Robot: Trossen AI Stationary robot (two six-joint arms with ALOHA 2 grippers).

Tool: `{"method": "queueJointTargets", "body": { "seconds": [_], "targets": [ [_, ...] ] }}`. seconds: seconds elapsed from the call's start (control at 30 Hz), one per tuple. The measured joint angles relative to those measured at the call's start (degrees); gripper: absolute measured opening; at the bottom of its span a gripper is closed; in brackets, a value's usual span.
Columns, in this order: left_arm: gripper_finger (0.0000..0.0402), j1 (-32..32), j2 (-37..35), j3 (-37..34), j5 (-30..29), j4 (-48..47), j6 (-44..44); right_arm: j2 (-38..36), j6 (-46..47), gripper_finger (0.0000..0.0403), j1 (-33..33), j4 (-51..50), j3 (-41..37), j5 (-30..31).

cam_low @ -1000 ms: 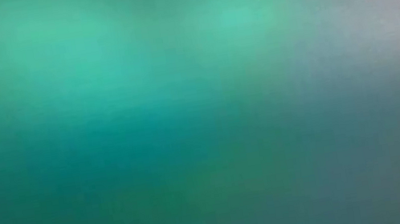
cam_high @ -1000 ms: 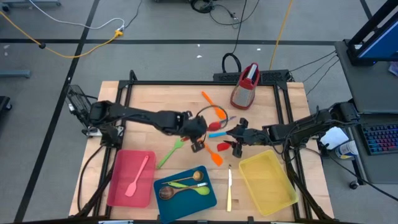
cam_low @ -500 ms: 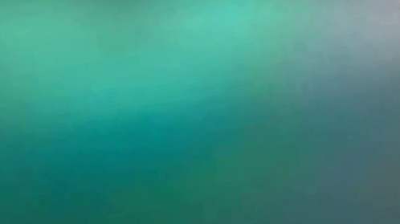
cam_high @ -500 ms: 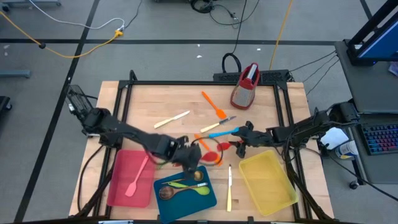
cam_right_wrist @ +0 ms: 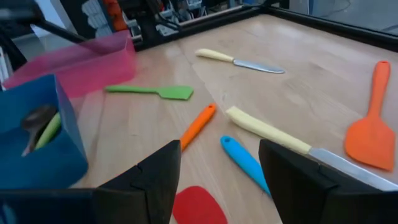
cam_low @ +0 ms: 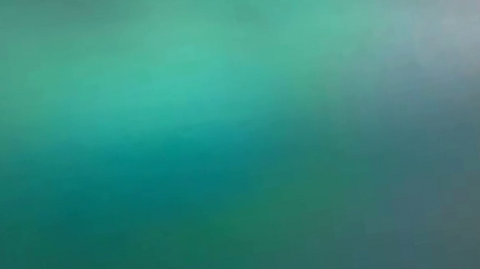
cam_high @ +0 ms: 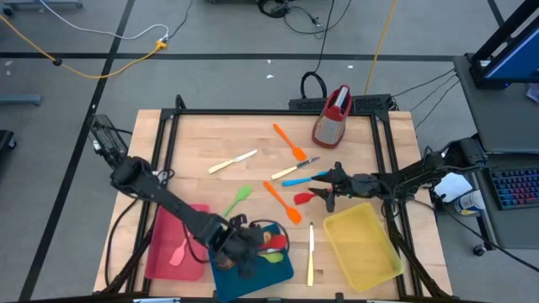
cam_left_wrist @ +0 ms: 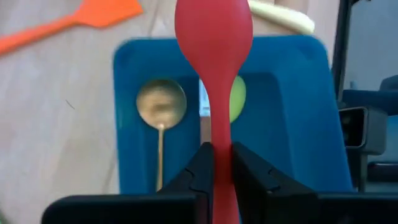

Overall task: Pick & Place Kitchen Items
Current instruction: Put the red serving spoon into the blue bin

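Two arms were in view, and the left arm carried the step in hand: placing a spoon. The left gripper [cam_high: 250, 248] hung over the blue tray [cam_high: 282, 265], its fingers clenched on the handle of the red spoon [cam_left_wrist: 214, 37]. In the left wrist view the spoon's bowl pointed out over the tray, above a gold spoon, a brown spoon [cam_left_wrist: 160, 102] and a green spoon [cam_left_wrist: 236, 102] already lying inside. The carry phase appeared nearly complete. The next move called for lowering the spoon toward the tray floor, then releasing the fingers so that it settled beside the other three. The right gripper [cam_high: 324, 195] waited with fingers spread near the red spatula [cam_high: 303, 199] and blue spatula [cam_right_wrist: 244, 163], just beside the yellow tray [cam_high: 362, 244]. Several utensils remained on the table [cam_high: 202, 139].
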Motion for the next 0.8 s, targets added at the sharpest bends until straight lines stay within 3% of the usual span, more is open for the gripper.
{"method": "queueJointTargets", "body": {
  "seconds": [0.6,0.8],
  "targets": [
    [0.0050,-3.5,7.6,0.0,6.8,0.2,-9.1,0.0,0.5,0.0212,0.0,1.1,-0.2,0.0],
    [0.0050,-3.8,9.6,0.0,12.8,4.0,-4.8,0.0,0.5,0.0208,0.0,1.1,-0.3,-0.1]
  ]
}}
